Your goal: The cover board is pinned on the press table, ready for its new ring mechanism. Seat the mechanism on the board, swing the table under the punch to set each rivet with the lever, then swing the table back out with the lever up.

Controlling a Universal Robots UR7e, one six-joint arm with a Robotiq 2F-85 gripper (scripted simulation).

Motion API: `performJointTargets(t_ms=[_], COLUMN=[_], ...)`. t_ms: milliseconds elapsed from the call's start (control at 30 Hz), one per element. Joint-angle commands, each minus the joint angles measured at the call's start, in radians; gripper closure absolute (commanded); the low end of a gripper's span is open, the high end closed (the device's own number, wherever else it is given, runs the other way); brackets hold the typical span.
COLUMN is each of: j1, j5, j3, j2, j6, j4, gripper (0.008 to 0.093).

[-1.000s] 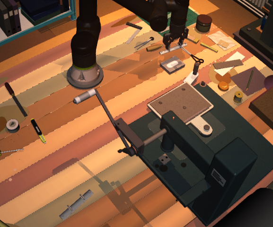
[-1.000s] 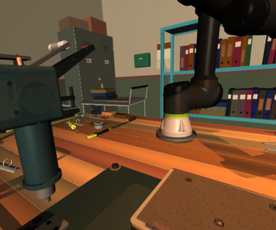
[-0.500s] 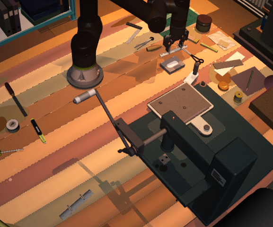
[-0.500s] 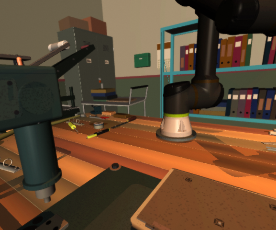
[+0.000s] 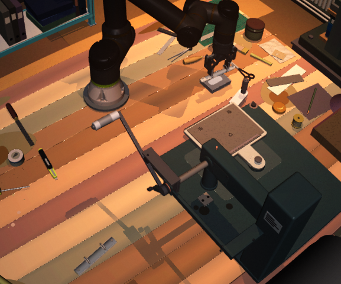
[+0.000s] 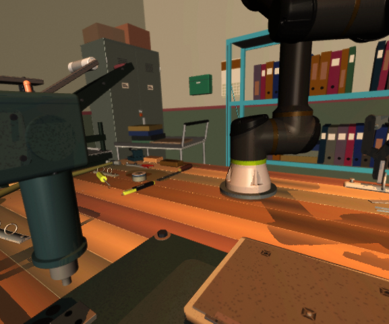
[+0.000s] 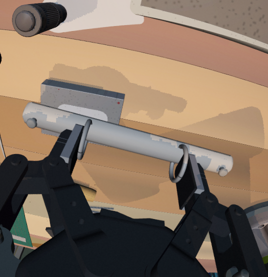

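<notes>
The grey tray (image 5: 215, 82) (image 7: 82, 103) on the far bench is partly hidden behind the ring mechanism (image 7: 127, 138) (image 5: 222, 71). The mechanism is a pale metal bar with two rings and a rivet at each end. My gripper (image 7: 131, 157) (image 5: 219, 65) holds it lifted above the tray, one finger at each ring. The brown cover board (image 5: 225, 127) (image 6: 292, 289) lies on the press table, swung out from under the punch (image 6: 63, 275). The press lever (image 5: 127, 134) is raised, its white handle (image 5: 104, 119) toward my base.
The dark green press (image 5: 250, 189) fills the near right of the bench. A spare ring mechanism (image 5: 95, 255) lies near the front edge. A black knob on a white block (image 5: 242, 91) (image 7: 38, 18) stands between tray and board. Scissors (image 5: 245, 73), files and screwdrivers are scattered around.
</notes>
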Motion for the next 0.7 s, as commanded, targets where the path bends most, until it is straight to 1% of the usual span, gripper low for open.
performJointTargets(t_ms=[0,400,667], j1=[-0.013,-0.184,-0.269], j5=[0.0,0.0,0.0], j3=[-0.002,-0.031,-0.059], j2=[-0.003,-0.017,-0.011], j6=[-0.016,-0.226,-0.332], j4=[0.003,0.046,0.068], gripper=[0.0934,0.0934,0.0934])
